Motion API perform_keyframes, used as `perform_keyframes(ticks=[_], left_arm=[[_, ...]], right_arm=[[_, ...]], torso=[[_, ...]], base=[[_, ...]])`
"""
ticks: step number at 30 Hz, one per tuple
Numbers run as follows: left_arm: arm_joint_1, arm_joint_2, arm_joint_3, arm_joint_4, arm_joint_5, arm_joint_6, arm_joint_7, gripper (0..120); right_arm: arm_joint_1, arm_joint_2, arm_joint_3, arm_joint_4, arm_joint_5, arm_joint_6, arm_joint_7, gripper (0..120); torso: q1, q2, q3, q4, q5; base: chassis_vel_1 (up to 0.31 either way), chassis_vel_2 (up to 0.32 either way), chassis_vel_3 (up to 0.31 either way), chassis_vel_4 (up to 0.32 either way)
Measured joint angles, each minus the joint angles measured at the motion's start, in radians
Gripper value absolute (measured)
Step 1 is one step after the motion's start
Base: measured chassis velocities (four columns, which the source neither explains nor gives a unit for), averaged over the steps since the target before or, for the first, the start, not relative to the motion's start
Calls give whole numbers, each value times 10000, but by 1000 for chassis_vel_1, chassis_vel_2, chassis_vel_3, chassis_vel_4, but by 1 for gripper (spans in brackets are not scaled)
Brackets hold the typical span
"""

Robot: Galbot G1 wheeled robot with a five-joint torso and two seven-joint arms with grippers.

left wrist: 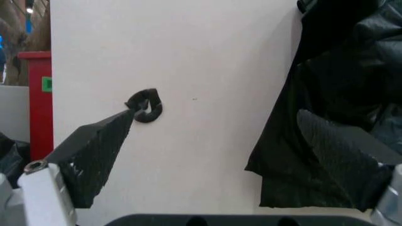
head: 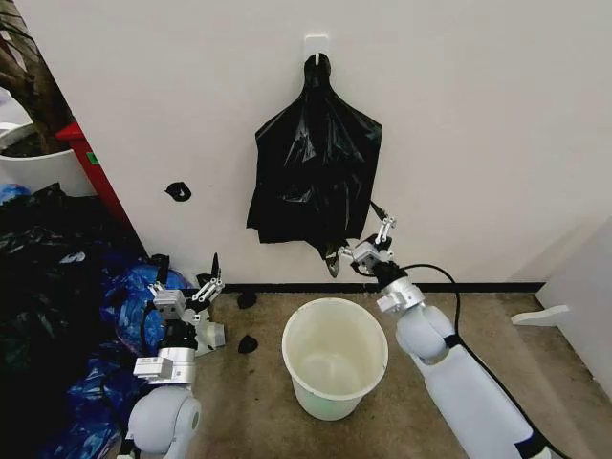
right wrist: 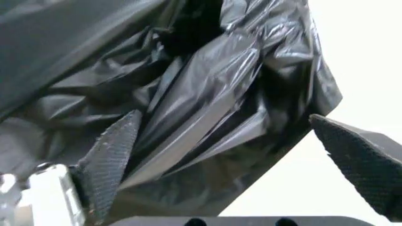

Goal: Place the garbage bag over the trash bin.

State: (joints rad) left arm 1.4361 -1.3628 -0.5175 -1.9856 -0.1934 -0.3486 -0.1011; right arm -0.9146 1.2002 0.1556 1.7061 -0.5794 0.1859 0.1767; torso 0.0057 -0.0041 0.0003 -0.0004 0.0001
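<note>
The trash bin point(head: 330, 394), a cream-white round bucket, stands empty on the floor between my arms. Above it a flat bundle of black bags point(head: 316, 172) hangs from a white wall hook point(head: 316, 43), gathered to a neck. The garbage bag as a single bag is hidden; none stands apart from the bundle. My right gripper point(head: 359, 246) is open at the bundle's lower right corner. In the right wrist view its fingers point(right wrist: 113, 160) straddle glossy black folds point(right wrist: 207, 108). My left gripper point(head: 186, 282) is open low on the left, facing the wall, away from the bundle point(left wrist: 326, 103).
A heap of blue and black bags point(head: 67, 306) fills the floor at left. Behind it stand a white plant pot point(head: 33, 170) and a red post point(head: 91, 163). A black mark point(head: 178, 191) is on the wall. Black scraps point(head: 248, 342) lie near the bin.
</note>
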Motion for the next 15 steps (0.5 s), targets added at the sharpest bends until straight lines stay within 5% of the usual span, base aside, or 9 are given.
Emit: perform_keyframes(ticks=[15], left_arm=[[-11, -9, 35, 23, 44, -1, -10, 100]], right_arm=[[-344, -44, 238, 829, -748, -839, 1028, 41]], torso=[[0, 0, -1, -1, 0]], base=[[0, 0, 0, 0]])
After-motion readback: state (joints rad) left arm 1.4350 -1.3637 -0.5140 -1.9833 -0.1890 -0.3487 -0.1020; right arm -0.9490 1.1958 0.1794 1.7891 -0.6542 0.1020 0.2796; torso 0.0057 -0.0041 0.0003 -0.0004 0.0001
